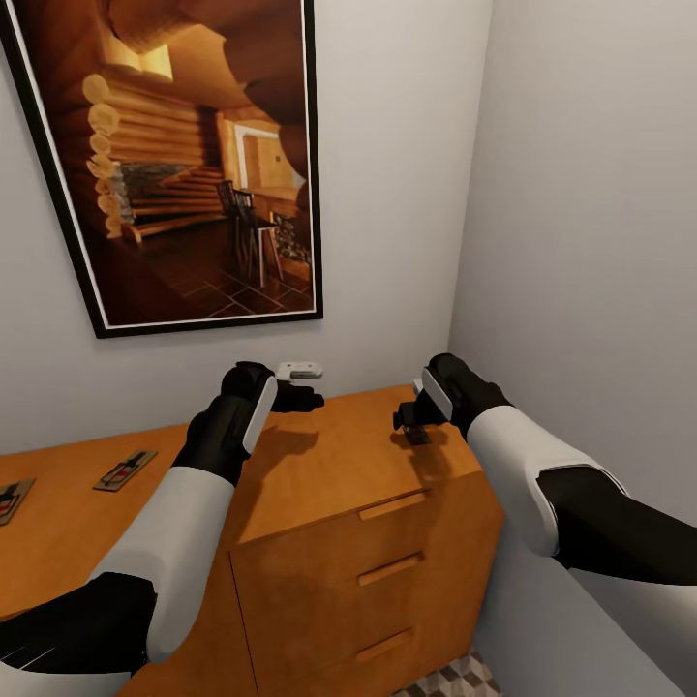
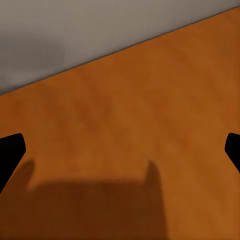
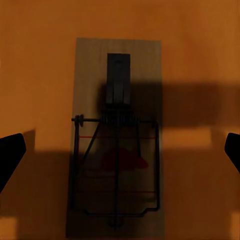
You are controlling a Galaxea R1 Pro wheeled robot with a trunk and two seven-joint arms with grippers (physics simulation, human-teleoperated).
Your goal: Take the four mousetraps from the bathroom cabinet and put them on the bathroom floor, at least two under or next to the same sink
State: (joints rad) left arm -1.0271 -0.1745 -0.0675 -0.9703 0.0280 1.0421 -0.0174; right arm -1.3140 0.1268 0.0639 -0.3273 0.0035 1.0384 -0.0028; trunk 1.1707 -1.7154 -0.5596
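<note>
The orange-brown cabinet [image 1: 329, 465] stands against the wall in a corner. Two mousetraps lie flat on the left part of its top, one [image 1: 124, 469] nearer the middle and one [image 1: 10, 500] at the picture's edge. A third mousetrap [image 3: 117, 145] lies on the top's right end, seen small under the right hand [image 1: 418, 438]. My right gripper [image 1: 407, 423] [image 3: 120, 152] hovers just above it, open, with the trap centred between the fingers. My left gripper [image 1: 300, 397] [image 2: 120, 150] is open over bare cabinet top [image 2: 130, 110] near the back wall.
A large framed picture [image 1: 174, 155] hangs above the cabinet. A small white piece by the left gripper is part of its own wrist. The side wall [image 1: 581, 242] is close on the right. Patterned floor tiles [image 1: 455, 680] show below the drawer fronts [image 1: 387, 571].
</note>
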